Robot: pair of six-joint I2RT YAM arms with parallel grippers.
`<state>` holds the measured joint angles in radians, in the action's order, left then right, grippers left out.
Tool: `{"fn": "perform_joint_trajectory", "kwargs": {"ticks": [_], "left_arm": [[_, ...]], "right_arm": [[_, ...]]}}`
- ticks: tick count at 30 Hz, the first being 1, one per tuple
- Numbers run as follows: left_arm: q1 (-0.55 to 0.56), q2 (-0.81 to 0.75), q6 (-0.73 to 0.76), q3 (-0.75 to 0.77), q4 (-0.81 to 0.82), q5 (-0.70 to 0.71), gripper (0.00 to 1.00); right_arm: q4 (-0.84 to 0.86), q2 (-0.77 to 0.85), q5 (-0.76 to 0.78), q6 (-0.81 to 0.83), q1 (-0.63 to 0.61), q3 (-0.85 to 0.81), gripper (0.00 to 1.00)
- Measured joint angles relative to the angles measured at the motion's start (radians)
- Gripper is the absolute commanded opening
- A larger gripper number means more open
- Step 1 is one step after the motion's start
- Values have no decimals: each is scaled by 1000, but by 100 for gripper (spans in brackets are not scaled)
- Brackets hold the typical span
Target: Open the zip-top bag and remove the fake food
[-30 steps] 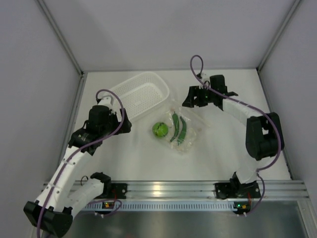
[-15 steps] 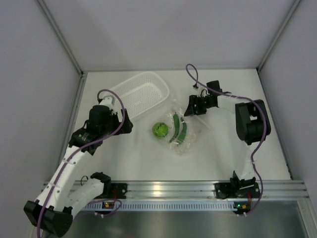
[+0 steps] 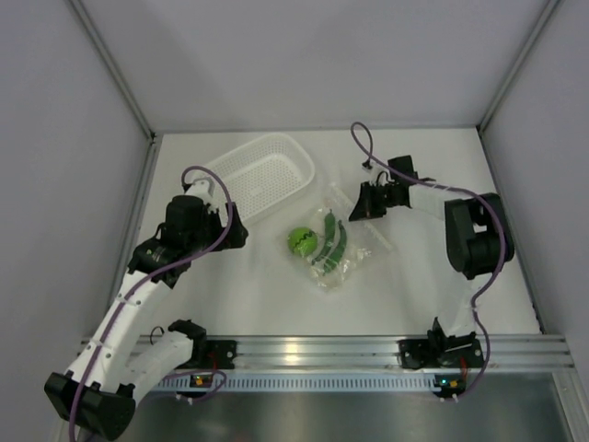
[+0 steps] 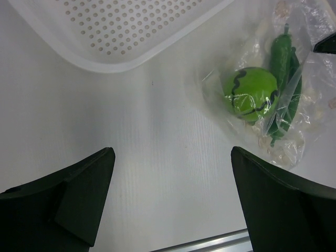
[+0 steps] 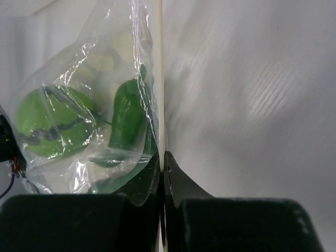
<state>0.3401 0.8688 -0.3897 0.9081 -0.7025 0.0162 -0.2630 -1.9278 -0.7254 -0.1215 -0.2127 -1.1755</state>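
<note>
The zip-top bag (image 3: 342, 247) lies in the middle of the table, clear and crinkly. Inside it are the fake food pieces: a lime-green ball (image 3: 301, 241) with dark marks and two dark green pods (image 3: 331, 241). My right gripper (image 3: 355, 210) sits at the bag's far right edge. In the right wrist view the right gripper (image 5: 163, 156) is shut on the bag's (image 5: 94, 68) pale edge strip, with the ball (image 5: 47, 118) and a pod (image 5: 126, 113) just left of it. My left gripper (image 4: 171, 157) hangs open over bare table, left of the bag (image 4: 307, 113) and ball (image 4: 251, 94).
A white perforated basket (image 3: 262, 175) stands at the back, left of the bag and just beyond my left gripper; its rim (image 4: 121, 58) fills the top of the left wrist view. Grey walls close in the table on three sides. A metal rail (image 3: 304, 350) runs along the near edge.
My right gripper came down to the bag's far right edge and shut on it. The bag shifted slightly. The left arm has not moved.
</note>
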Motion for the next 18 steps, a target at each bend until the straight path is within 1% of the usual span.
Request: {"fn": "perform_joint_trajectory", "kwargs": {"ticks": [3,7,11,15,18], "left_arm": [[0,0,-1,2,-1,-6,98],[0,9,-13,26,3,-59,98],[0,11,-48,44,47,-138,98],[1,11,-110,41,145,-212,98],[1,12,-154,2,292,-270,98]], "right_arm": [[-15,101,34,7,-10,3,0],[-35,245,80,30,-36,-1,0],[-124,349,152,70,-99,-48,0],[-240,428,255,126,-188,-121,0],[-314,490,325,159,-253,-176,0]]}}
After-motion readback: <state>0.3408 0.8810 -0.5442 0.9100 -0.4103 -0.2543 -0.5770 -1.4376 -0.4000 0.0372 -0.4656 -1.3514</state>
